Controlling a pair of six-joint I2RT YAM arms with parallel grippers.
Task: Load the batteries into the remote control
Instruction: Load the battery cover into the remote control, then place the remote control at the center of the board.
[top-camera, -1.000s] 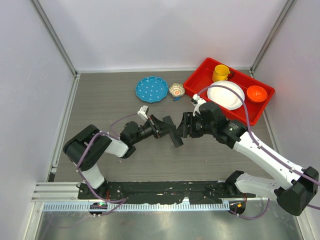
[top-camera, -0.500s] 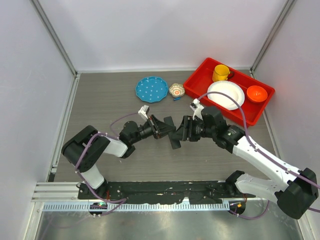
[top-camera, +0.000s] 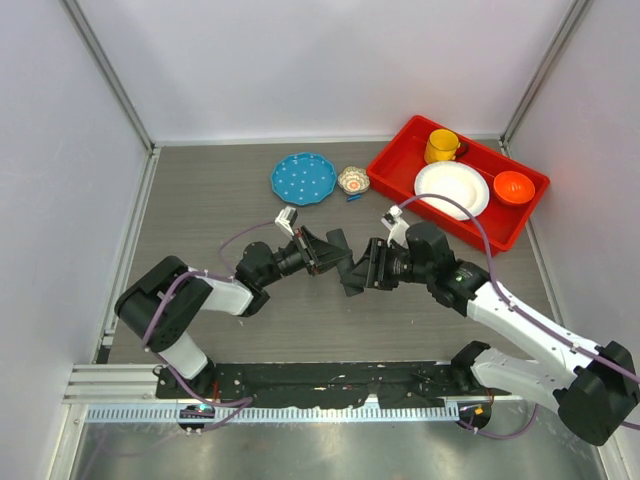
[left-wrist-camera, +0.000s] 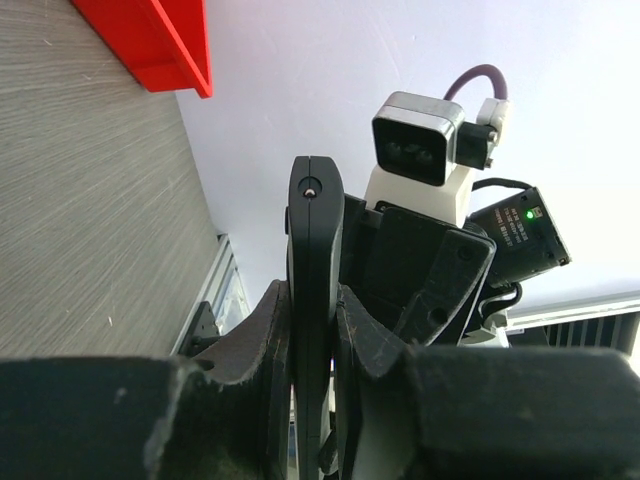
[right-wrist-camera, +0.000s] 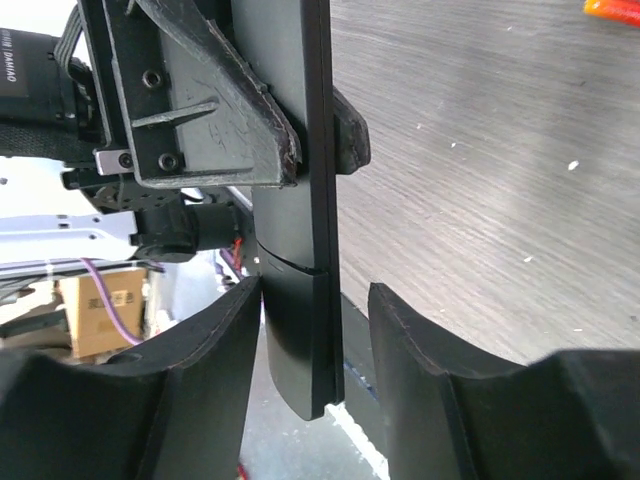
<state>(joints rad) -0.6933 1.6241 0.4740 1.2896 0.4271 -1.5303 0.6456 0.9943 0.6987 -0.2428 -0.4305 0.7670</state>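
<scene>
Behind remote control (right-wrist-camera: 295, 300), motor (right-wrist-camera: 40, 70) reads DAMIAO.

Both arms reach inward, tools nose to nose. Left tool (top-camera: 331, 249) clamped tight on remote control (left-wrist-camera: 313, 260). Right tool (top-camera: 367, 269) has fingers parted, straddling its free end, one finger clear.

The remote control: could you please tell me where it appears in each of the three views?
Top external: the remote control is a short black bar near the picture's centre.
Left wrist: the remote control stands edge-on at centre.
Right wrist: the remote control is a dark slab left of centre.
Shared landmark: the grey wood-grain table.
</scene>
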